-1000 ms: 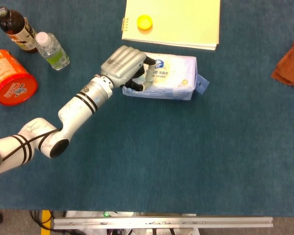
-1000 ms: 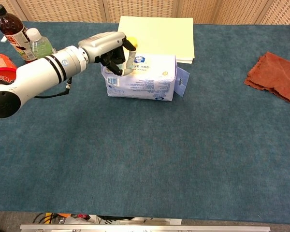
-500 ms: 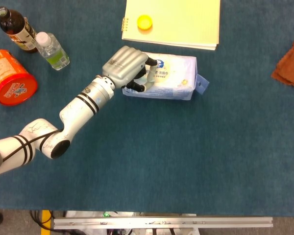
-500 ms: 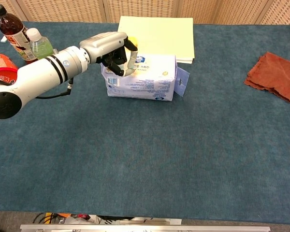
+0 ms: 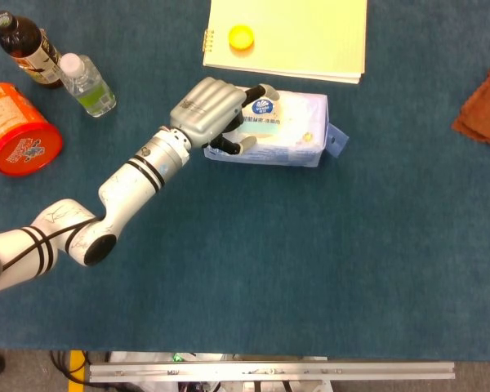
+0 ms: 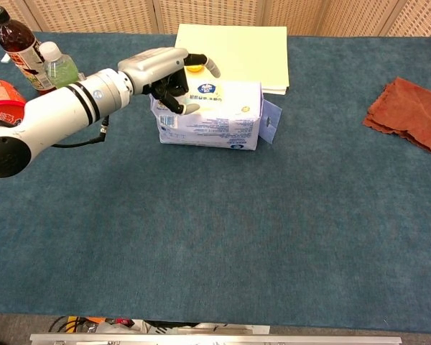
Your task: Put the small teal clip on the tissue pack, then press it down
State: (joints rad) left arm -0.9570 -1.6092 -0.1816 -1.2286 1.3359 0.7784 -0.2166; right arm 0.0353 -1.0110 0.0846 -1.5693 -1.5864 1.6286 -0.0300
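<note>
Now left hand (image 5: 215, 113) fingers spread over tissue pack (image 5: 282, 131); the pack lies lengthwise left-right.

Little here can truly be read. The tissue pack (image 5: 279, 129), at upper centre of the head view, bears a round blue badge and lines of small print, too blurred to make out. The orange can (image 5: 18, 128) at upper left (lid printed red) and the dark bottle (image 5: 26, 43) carry illegible labels.
</note>
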